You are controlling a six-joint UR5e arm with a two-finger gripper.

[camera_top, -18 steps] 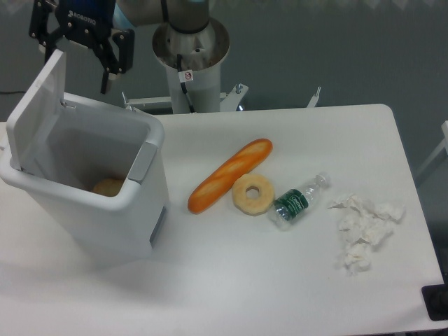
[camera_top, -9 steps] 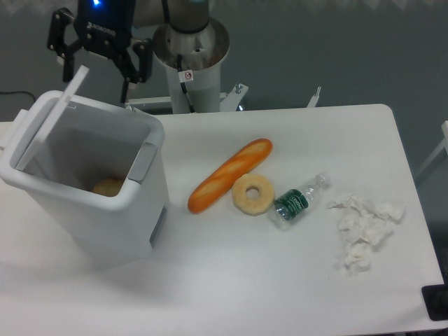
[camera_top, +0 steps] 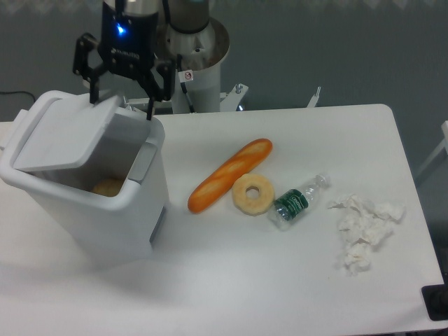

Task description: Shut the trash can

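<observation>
Here the spread claw (camera_top: 120, 109) sits at the half-lowered lid of the trash can (camera_top: 91, 182).

White table (camera_top: 231, 280) holds: big white trash can (camera_top: 91, 210) at left, bread stick (camera_top: 229, 174), donut (camera_top: 253, 194) & small bottle (camera_top: 297, 201) mid-frame, crumpled tissues (camera_top: 362, 231) at right.

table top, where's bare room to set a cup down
Free: the white table along its near edge, and the far right corner behind the crumpled white tissues. Crowded: the middle row of orange baguette, pale ring pastry, and green-labelled plastic bottle.
</observation>
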